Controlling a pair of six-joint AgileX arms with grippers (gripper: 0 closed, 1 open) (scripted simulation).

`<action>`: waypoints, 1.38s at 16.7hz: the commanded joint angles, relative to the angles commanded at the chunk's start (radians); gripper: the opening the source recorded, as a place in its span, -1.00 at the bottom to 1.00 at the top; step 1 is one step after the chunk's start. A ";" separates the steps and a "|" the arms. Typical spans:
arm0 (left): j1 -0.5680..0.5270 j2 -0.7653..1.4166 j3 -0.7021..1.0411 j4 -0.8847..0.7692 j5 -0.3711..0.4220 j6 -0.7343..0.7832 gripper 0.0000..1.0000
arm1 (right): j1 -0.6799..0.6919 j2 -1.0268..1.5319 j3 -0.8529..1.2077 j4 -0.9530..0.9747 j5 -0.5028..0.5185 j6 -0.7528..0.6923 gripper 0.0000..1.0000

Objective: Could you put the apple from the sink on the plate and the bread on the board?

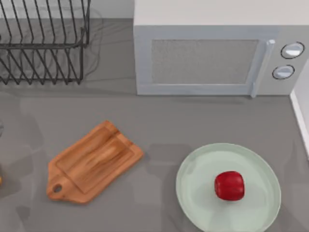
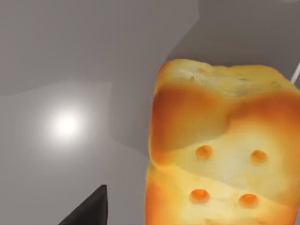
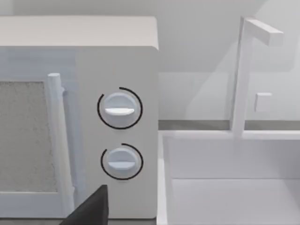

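The apple (image 1: 229, 185) rests on the pale green plate (image 1: 193, 193) at the front right of the table. The wooden board (image 1: 94, 162) lies bare at front left, its handle toward the front. In the left wrist view the bread (image 2: 220, 150) looms close, its four dots facing the camera. One dark finger (image 2: 91, 208) of my left gripper stands beside the bread with a gap between them, so the gripper is open. In the right wrist view a single finger (image 3: 91, 208) of my right gripper sits just as wide, open and holding nothing, facing the microwave and the sink (image 3: 225, 187).
A white microwave (image 1: 212, 53) fills the back middle and right, with two knobs (image 3: 119, 108). A black wire dish rack (image 1: 43, 43) stands at back left. The sink's white rim (image 1: 299, 116) runs along the right edge, with a faucet (image 3: 243, 75) behind the basin.
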 joint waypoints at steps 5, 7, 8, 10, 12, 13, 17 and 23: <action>0.012 0.087 0.068 -0.052 -0.001 0.078 1.00 | 0.000 0.000 0.000 0.000 0.000 0.000 1.00; 0.012 0.087 0.068 -0.052 -0.001 0.078 1.00 | 0.000 0.000 0.000 0.000 0.000 0.000 1.00; 0.007 0.084 0.065 -0.050 -0.001 0.077 1.00 | 0.000 0.000 0.000 0.000 0.000 0.000 1.00; 0.008 0.093 0.054 -0.033 -0.001 0.076 1.00 | 0.000 0.000 0.000 0.000 0.000 0.000 1.00; 0.010 0.118 0.021 0.023 -0.001 0.076 1.00 | 0.000 0.000 0.000 0.000 0.000 0.000 1.00; 0.011 0.135 0.001 0.064 -0.001 0.077 1.00 | 0.000 0.000 0.000 0.000 0.000 0.000 1.00; 0.013 0.202 -0.082 0.217 0.000 0.081 1.00 | 0.000 0.000 0.000 0.000 0.000 0.000 1.00; 0.014 0.215 -0.097 0.240 0.000 0.082 0.85 | 0.000 0.000 0.000 0.000 0.000 0.000 1.00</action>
